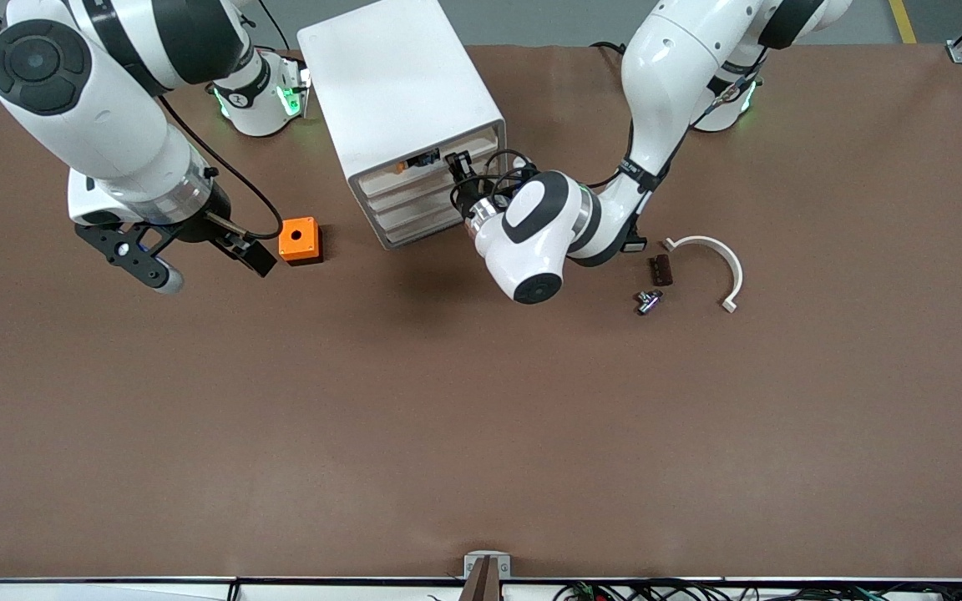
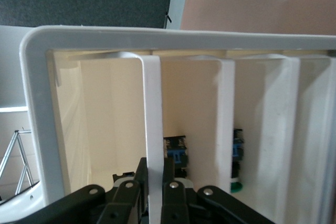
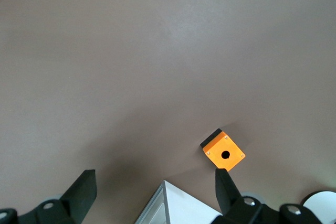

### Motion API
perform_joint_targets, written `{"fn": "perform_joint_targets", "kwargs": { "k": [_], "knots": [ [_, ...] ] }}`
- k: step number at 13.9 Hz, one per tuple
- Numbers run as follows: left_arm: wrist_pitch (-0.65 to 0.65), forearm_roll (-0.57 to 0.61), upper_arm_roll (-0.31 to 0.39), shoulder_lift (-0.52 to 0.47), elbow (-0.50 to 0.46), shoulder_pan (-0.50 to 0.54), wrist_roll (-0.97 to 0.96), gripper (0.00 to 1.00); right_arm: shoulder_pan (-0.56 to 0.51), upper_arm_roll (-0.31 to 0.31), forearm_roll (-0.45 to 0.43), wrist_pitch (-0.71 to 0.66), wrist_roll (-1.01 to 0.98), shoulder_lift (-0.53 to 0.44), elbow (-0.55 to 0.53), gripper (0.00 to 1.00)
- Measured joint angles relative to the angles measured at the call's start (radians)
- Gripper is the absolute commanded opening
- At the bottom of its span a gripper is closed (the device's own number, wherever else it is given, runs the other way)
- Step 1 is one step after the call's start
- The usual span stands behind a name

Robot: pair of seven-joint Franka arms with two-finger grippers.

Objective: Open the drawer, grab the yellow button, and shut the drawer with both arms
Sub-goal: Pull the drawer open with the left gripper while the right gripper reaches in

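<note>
Left gripper (image 1: 458,167) pinched tight, arm bent low — right gripper (image 1: 197,267) spread wide, hovering.

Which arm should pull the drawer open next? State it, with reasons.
Left. The left gripper already has its fingers clamped on the drawer front in the cabinet. The right gripper hangs open over bare table beside the orange cube.

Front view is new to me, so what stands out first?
The white cabinet stands by the arms' bases, and the left gripper has its fingers closed on the top drawer front. An orange cube sits beside the cabinet toward the right arm's end, next to the open right gripper.
</note>
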Motion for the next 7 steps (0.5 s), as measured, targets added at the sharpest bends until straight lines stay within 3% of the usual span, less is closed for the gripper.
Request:
{"fn": "perform_joint_targets", "kwargs": {
  "k": [3, 7],
  "knots": [
    [-0.002, -0.004, 0.025, 0.000, 0.009, 0.074, 0.002, 0.00, 0.012, 0.001, 0.002, 0.001, 0.023, 0.004, 0.000, 1.00],
    [0.015, -0.018, 0.032, 0.003, 0.018, 0.185, 0.045, 0.00, 0.104, 0.004, 0.010, 0.012, 0.208, 0.021, 0.001, 1.00]
  ]
}}
